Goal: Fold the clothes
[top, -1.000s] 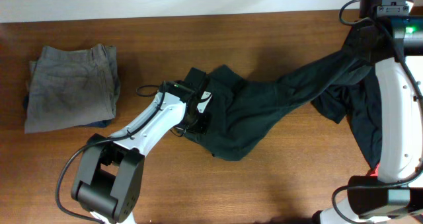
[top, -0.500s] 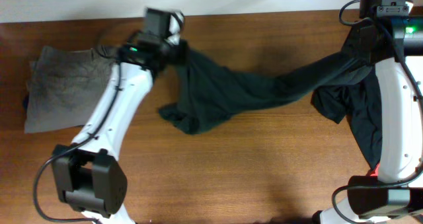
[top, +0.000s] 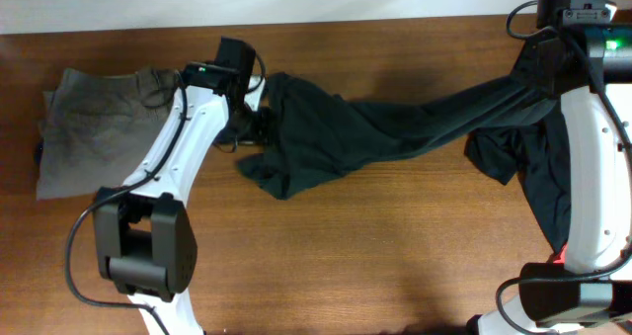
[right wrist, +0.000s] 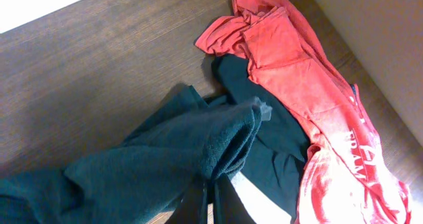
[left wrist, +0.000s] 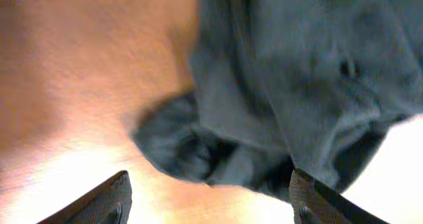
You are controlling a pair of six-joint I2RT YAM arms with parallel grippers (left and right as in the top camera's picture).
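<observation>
Left fingers (left wrist: pixel 106 199) opened, black garment (top: pixel 326 137) released

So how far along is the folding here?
Done: one grey garment looks folded at the left end of the table. In hand: the dark garment is stretched across the table, one end pinched in the right hand, the left hand open beside the other end. Left: folding it, plus a red garment and a black one lying loose.

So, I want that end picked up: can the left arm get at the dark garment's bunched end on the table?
Probably yes: the left end effector hangs open right beside the dark garment, nothing between them.
</observation>
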